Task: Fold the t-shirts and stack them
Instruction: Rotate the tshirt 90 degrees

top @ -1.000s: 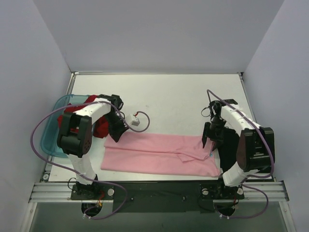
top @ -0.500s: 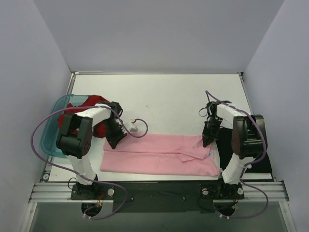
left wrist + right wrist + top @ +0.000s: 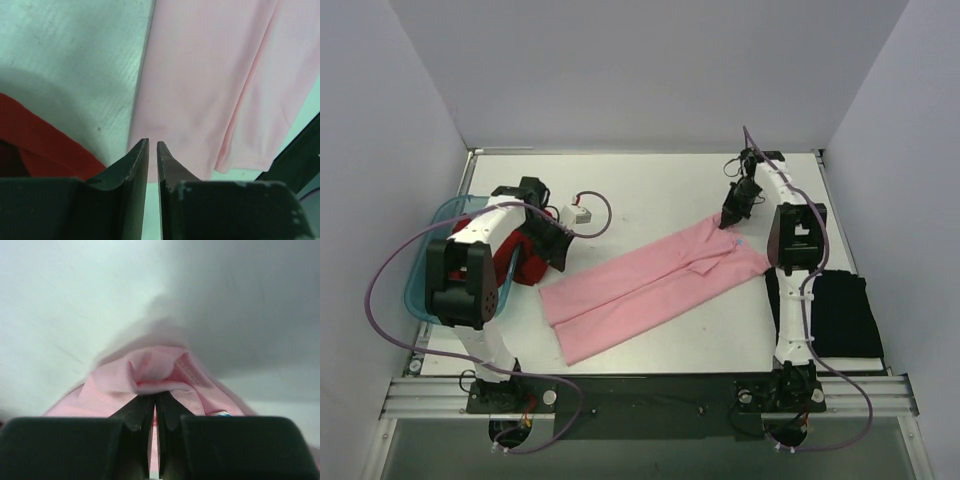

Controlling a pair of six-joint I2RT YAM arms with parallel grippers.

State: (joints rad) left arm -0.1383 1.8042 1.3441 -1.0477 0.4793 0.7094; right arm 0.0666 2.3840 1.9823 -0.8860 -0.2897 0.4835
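The light pink t-shirt (image 3: pixel 650 285), folded into a long strip, lies diagonally from near left to far right. My right gripper (image 3: pixel 728 220) is shut on its far right end, and the right wrist view shows pink cloth (image 3: pixel 155 365) bunched over the tips (image 3: pixel 154 399). My left gripper (image 3: pixel 561 262) hovers just beyond the strip's left end. Its jaws (image 3: pixel 153 145) stand a narrow gap apart with nothing between them, and the pink cloth (image 3: pixel 200 75) lies ahead. The dark red t-shirt (image 3: pixel 515 260) spills from the bin, its edge (image 3: pixel 40 145) beside my left fingers. The black t-shirt (image 3: pixel 842 310) lies folded at near right.
A translucent teal bin (image 3: pixel 420 285) sits at the table's left edge under the left arm. Purple cables loop off both arms. Grey walls close in the left, far and right sides.
The right gripper closed on the pink shirt's right end and dragged it far, turning the strip diagonal. The left gripper rose a little, moved slightly toward the far side and began to open. The black shirt is uncovered.
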